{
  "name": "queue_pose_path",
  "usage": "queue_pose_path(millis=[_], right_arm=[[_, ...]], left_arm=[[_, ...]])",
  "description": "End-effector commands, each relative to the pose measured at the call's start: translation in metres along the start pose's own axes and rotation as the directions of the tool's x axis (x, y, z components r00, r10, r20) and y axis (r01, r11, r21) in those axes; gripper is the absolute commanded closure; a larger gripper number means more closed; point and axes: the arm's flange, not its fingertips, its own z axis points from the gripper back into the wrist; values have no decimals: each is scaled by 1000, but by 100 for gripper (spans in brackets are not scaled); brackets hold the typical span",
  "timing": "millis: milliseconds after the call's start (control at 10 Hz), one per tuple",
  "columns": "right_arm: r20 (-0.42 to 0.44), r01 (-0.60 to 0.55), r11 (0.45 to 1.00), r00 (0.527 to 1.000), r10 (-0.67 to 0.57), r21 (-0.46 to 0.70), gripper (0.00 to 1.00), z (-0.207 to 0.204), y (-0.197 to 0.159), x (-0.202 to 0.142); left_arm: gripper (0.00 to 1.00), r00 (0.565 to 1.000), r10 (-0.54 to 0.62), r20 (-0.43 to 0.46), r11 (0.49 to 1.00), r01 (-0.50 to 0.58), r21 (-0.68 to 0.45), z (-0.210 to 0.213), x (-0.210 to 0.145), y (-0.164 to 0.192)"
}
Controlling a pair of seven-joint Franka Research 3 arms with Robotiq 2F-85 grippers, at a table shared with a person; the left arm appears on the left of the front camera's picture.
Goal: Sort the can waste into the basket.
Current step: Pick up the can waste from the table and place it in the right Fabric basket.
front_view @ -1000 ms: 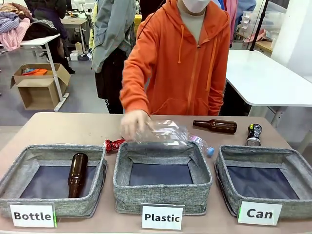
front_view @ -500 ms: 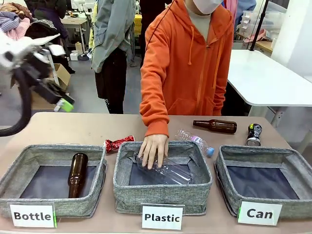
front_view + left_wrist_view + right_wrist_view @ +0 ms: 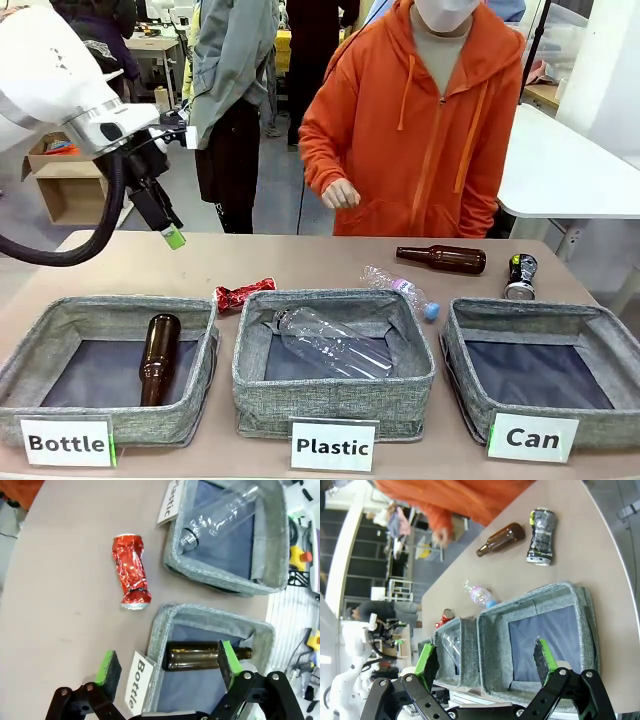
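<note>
Now the person's hand (image 3: 341,193) has withdrawn, my left arm (image 3: 60,80) has entered upper left, both jaws apart and empty; red can (image 3: 243,295) looks next.

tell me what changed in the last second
The person's hand dropped the clear plastic bottle into the Plastic basket, let go and pulled back to the chest. The left gripper swung in from the left, open, near the table's far edge. The crushed red can, black can and Can basket stayed put.
</note>
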Motion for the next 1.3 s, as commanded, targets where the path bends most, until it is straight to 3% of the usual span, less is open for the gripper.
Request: queue_pose_path(millis=[0, 200, 500, 800, 1000, 1200], right_arm=[[13, -21, 999, 1000, 20, 27, 0, -1, -2, 2], [13, -21, 999, 1000, 20, 27, 0, -1, -2, 2], [13, -21, 999, 1000, 20, 27, 0, -1, -2, 2], [13, -21, 999, 1000, 20, 27, 0, -1, -2, 2], [13, -21, 999, 1000, 20, 27, 0, -1, -2, 2], [13, -21, 999, 1000, 20, 27, 0, -1, -2, 2]], left_arm=[[0, 999, 27, -37, 999, -26, 26, -11, 8, 1], [0, 994, 21, -106, 997, -14, 75, -48, 29, 5], [0, 979, -81, -187, 982, 110, 152, -102, 57, 7], [0, 942, -219, -253, 956, 259, 135, -142, 68, 16], [0, 926, -222, -305, 930, 295, 219, -170, 71, 17], [0, 925, -235, -300, 933, 301, 197, -188, 71, 24]])
